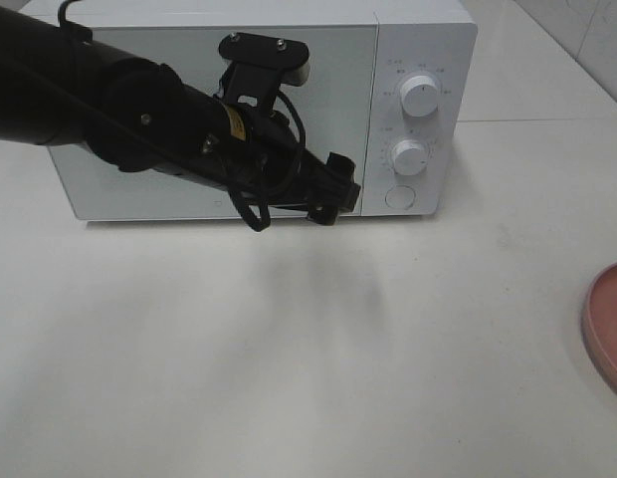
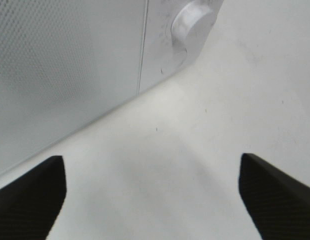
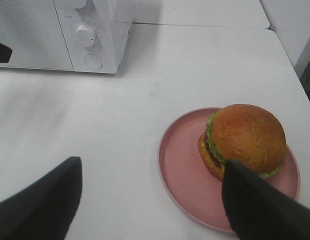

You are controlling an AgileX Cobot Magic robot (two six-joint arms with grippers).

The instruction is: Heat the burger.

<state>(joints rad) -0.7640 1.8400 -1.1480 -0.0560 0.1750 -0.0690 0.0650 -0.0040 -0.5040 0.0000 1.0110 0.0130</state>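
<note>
- The left hand [image 1: 338, 194] hangs low in front of the white microwave [image 1: 189, 100], close to the lower corner of its door [image 1: 139, 60] beside the control panel.
- In the left wrist view its two dark fingers [image 2: 30, 197] stand wide apart with only bare white counter [image 2: 195, 150] between them; it grips nothing.
- That same view shows the door's dotted window and, just past the seam, the lower dial [image 2: 194, 25] of the panel.
- The microwave door is closed. On the panel, the upper dial [image 1: 419, 96] sits above the lower dial [image 1: 409, 157], and a round button [image 1: 400, 197] lies under both.
- The burger [image 3: 242, 140] sits on a pink plate [image 3: 185, 170] on the counter, well apart from the microwave and off to its right.
- It rests toward one side of the plate, leaning a little, with the glossy brown bun on top and a green lettuce frill and dark patty showing at its edge.
- In the high view only the rim of the pink plate [image 1: 607, 324] shows at the right edge; the burger itself is out of that picture.
- The right hand [image 3: 150, 200] hovers near the plate with its fingers spread wide and empty; one fingertip [image 3: 255, 205] overlaps the burger's near edge in the picture, but I cannot tell whether it touches.
</note>
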